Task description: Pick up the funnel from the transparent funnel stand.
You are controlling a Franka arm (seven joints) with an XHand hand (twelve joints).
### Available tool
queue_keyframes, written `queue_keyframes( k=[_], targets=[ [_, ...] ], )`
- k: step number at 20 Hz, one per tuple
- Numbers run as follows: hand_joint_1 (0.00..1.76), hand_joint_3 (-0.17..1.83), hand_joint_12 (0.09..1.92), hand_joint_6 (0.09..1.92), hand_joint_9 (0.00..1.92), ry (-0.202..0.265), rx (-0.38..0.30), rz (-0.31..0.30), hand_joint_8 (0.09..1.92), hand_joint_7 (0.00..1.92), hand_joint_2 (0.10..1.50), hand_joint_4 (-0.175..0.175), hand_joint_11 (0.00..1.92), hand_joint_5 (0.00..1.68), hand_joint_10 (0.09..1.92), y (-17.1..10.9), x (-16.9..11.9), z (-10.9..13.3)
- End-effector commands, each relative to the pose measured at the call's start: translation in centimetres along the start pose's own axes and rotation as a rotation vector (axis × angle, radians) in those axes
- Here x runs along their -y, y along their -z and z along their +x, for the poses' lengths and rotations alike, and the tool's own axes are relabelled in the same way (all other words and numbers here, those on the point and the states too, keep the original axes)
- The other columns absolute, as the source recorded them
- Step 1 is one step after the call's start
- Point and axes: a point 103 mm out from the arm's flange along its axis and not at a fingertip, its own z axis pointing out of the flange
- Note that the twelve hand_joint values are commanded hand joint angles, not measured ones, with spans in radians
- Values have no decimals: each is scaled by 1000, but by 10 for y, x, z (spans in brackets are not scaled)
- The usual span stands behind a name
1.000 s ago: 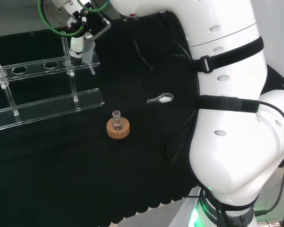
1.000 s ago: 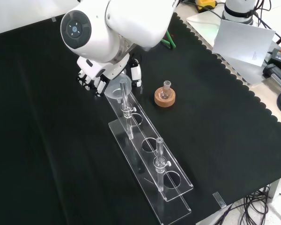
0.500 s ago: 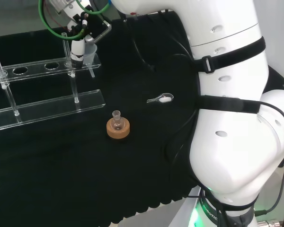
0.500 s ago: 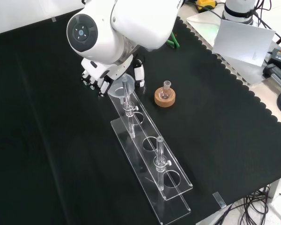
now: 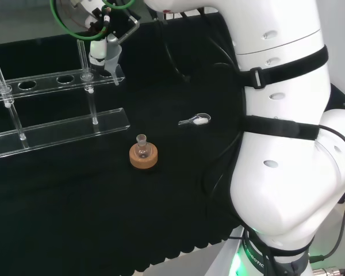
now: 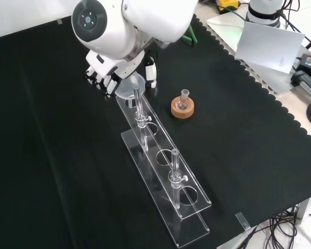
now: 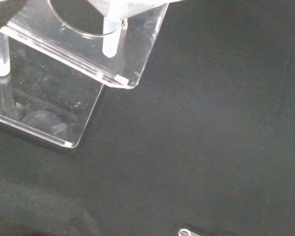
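raised since the earlier frames: funnel (image 5: 111, 59), now higher over the end hole of the transparent funnel stand (image 5: 57, 123) than a second ago; in the head view its stem tip hangs at about the level of the top plate. hand (image 6: 106, 70) has risen with it, fingers curled round the funnel's cone.

item, funnel: clear plastic, held upright at the stand's end nearest the arm. in the front view its round mouth (image 6: 131, 86) sits just below the hand, beside one white finger (image 6: 151, 73).

item, stand: two clear plates on thin posts, long, with a row of round holes in the upper plate. in the front view it runs from the hand down toward the near edge of the surface (image 6: 52, 171), with two upright clear rods rising from it.

item, cork ring (image 5: 143, 157): carries a small glass flask (image 5: 141, 146), upright, standing apart from the stand on the black cloth. front view places it to the right of the stand (image 6: 182, 107).

item, small clear scoop (image 5: 195, 120): lies flat on the cloth, well apart from the stand, near the arm's white links in the head view.

wrist view: funnel stem (image 7: 111, 43) hangs over the corner of the top plate, with the lower plate's corner beneath it.

obstruction: in the front view a white link with a round grey cap stands before much of the hand.
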Motion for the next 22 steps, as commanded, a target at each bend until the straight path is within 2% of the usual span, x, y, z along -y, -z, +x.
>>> queue_keyframes(
  k=[1,7,13,22],
  targets=[
    [783,108,1092,242,501,0,44,-12,607,991,765,33,0,727,500,6,9,-8],
    [783,111,1094,253,506,-8,25,-41,607,993,764,34,0,726,497,19,18,-17],
    [768,172,1114,439,520,-16,2,-67,614,991,737,33,0,649,475,28,27,-24],
    [766,180,1116,458,525,-22,-36,-86,615,993,734,32,0,644,476,38,39,-35]
  ],
)
